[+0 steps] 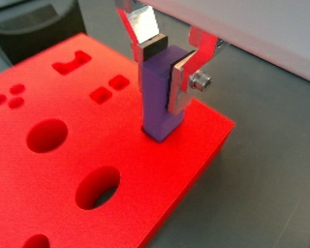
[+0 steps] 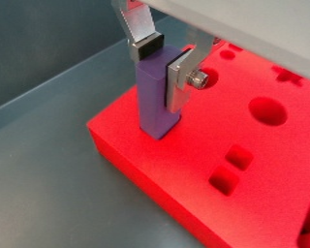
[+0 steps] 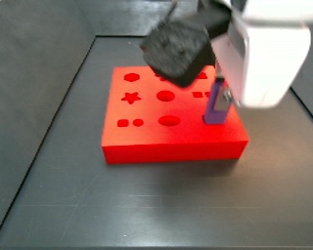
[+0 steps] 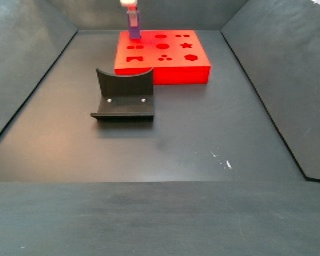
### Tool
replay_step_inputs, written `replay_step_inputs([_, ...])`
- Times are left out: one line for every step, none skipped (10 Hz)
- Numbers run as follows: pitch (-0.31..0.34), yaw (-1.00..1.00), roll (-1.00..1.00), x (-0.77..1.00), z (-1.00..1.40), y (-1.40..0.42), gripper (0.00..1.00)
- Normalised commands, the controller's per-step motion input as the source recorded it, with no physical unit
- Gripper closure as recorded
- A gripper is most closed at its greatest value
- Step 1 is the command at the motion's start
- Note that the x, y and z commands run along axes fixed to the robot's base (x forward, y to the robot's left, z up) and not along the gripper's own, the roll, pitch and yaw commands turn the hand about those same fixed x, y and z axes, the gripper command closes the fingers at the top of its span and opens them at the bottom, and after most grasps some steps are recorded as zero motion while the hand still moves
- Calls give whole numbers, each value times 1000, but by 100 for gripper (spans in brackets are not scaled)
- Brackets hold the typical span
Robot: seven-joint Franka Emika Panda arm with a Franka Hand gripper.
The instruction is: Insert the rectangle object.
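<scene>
The rectangle object (image 1: pixel 158 102) is a purple bar that stands upright with its lower end in the red block (image 1: pixel 80 145), close to one corner. It shows the same way in both wrist views (image 2: pixel 154 102). My gripper (image 1: pixel 165 73) is right over it, one silver finger (image 1: pixel 184 82) flat on the bar's side and the other at its far side near the top. In a side view the bar (image 3: pixel 217 103) stands at the block's (image 3: pixel 159 132) right edge under the gripper (image 3: pixel 214 86). In the far side view the bar (image 4: pixel 133 31) is small and blurred.
The red block (image 4: pixel 170 60) has several shaped holes: round, star, square. A dark grey curved holder (image 4: pixel 123 95) stands on the dark floor in front of the block. Sloping dark walls (image 4: pixel 36 80) enclose the floor.
</scene>
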Motion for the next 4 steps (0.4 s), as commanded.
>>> replay_step_inputs([0,-57,76,-29,-311,-280,100])
replay_step_inputs([0,-74,163,-271,-271,-83,100])
replay_step_inputs([0,-17,129,-106,-317,-46,100])
replay_step_inputs([0,0,0,0,0,0,100])
